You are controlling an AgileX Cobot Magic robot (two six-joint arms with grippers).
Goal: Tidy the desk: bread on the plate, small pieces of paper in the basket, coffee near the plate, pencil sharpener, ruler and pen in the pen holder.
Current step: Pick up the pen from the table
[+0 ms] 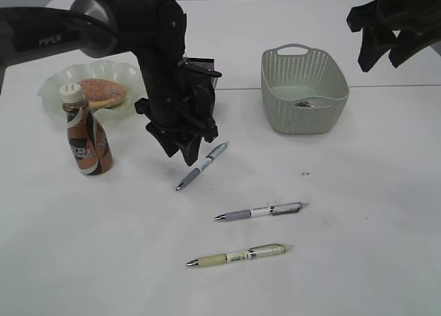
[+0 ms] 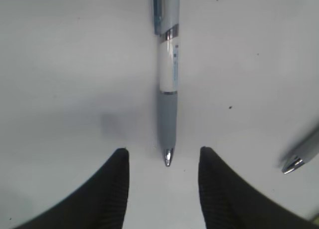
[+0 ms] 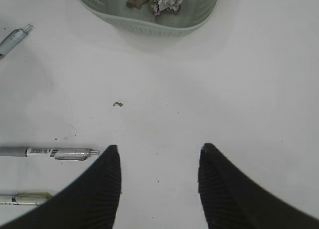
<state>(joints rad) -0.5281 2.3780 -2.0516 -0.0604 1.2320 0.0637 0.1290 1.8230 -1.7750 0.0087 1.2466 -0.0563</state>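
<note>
Three pens lie loose on the tabletop (image 1: 358, 261); the left pincer (image 2: 164, 189) hangs half-open and empty over the far-left pen (image 2: 168, 89), tip between its fingers. It should drop straight and pinch the grey grip. Right pincer (image 3: 159, 189), raised far right, holds nothing. Pen holder (image 1: 203, 67) is mostly hidden behind the arm.

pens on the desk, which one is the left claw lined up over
The blue-grey pen, farthest back and lying at a slant, its tip between the open left claw. The grey-and-white pen and the cream pen lie nearer the front.
</note>
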